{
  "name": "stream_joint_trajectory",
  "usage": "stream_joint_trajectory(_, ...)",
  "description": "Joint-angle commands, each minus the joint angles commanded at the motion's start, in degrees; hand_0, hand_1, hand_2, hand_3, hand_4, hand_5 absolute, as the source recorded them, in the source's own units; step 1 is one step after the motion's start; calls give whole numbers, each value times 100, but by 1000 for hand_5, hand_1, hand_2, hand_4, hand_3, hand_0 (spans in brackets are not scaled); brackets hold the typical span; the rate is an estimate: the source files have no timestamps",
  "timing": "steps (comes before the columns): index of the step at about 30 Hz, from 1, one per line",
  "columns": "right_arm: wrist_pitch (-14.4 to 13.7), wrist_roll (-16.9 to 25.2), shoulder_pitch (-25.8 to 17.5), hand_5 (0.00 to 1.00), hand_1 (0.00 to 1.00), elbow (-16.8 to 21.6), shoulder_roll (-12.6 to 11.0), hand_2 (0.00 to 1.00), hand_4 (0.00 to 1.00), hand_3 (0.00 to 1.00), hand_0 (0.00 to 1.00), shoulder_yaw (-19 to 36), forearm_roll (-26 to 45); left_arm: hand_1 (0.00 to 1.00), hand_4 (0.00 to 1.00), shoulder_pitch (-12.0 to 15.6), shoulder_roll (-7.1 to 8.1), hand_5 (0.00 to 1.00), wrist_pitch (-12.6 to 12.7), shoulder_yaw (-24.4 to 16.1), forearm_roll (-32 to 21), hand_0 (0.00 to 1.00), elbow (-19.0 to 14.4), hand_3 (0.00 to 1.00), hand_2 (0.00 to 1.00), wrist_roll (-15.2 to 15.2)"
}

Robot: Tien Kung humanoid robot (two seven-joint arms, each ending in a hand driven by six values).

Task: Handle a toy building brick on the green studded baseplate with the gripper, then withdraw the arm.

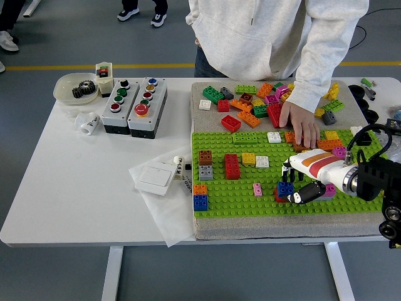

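Where the right hand (299, 183) reaches in over the green studded baseplate (244, 188), its white fingers (291, 168) curl down around a blue brick (285, 187) that sits on the plate's near right part, and a dark thumb tip lies just to the brick's right. Whether the fingers truly pinch the brick or only rest against it cannot be told from this height. A red piece shows beneath the blue brick, and a magenta brick (328, 190) lies partly hidden behind the hand.

Further left on the baseplate stand a small pink brick (257, 189), a red brick (232, 166), a yellow brick (249, 158) touching a white one, a brown-on-grey stack (205, 164) and an orange-on-blue stack (200, 197) at the near left corner. The plate lies on a grey felt mat (250, 227), whose far part carries a loose heap of coloured bricks (250, 103).

A person in a pale hooded top stands at the far side, one hand (299, 123) pressed flat on the far edge of the baseplate, close to the robot's hand.

To the left, the white table (62, 188) holds two button boxes (134, 104), a bowl with a black gear (76, 88) and a white switch plate (155, 178) on paper. Beyond is a grey floor with a yellow line.
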Motion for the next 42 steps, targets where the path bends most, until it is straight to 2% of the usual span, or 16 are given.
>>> stream_joint_trajectory(26,75,22,8,367,461,-110,56,512,821,486,513,-6,42,752,643,-9,2,624,-1,5,8,747,-9,610,802,11)
stream_joint_trajectory(27,76,24,8,379,485,-110,56,536,844,503,512,-4,43,752,644,-9,2,622,-1,3,9,747,-9,610,802,11)
stream_joint_trajectory(42,59,55,13,379,505,-160,66,555,851,507,508,49,-20,752,643,-15,5,620,0,5,6,747,-8,610,802,7)
